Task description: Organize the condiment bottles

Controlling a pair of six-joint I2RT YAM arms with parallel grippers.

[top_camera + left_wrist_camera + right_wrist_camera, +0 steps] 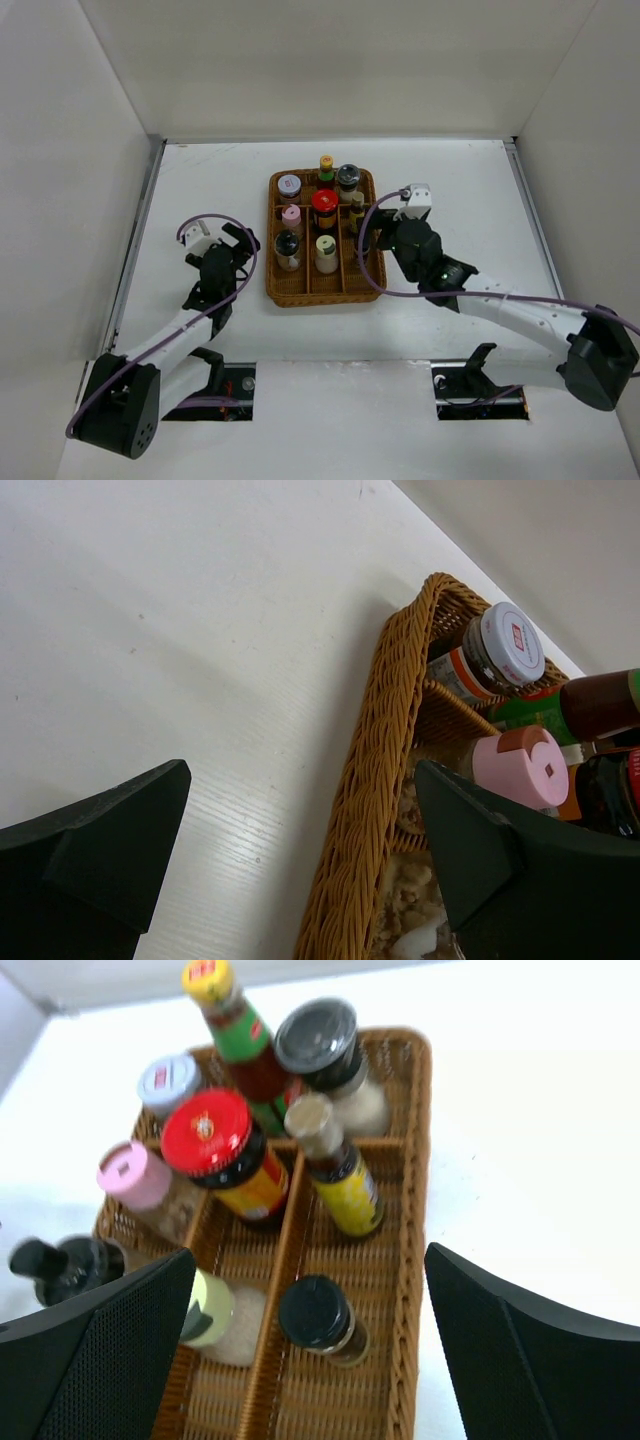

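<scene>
The condiment bottles stand upright in a brown wicker tray. They are a yellow-capped bottle, a grey-lidded jar, a white-capped jar, a red-lidded jar, a tan-capped bottle, a pink-capped one, a cream-capped one, a black pump-top bottle and a small black-capped jar. My right gripper hovers open above the black-capped jar, touching nothing. My left gripper is open and empty, just left of the tray.
The tray has woven dividers forming three lanes. Bare white table surrounds it, enclosed by white walls at the back and sides. Purple cables loop off both arms.
</scene>
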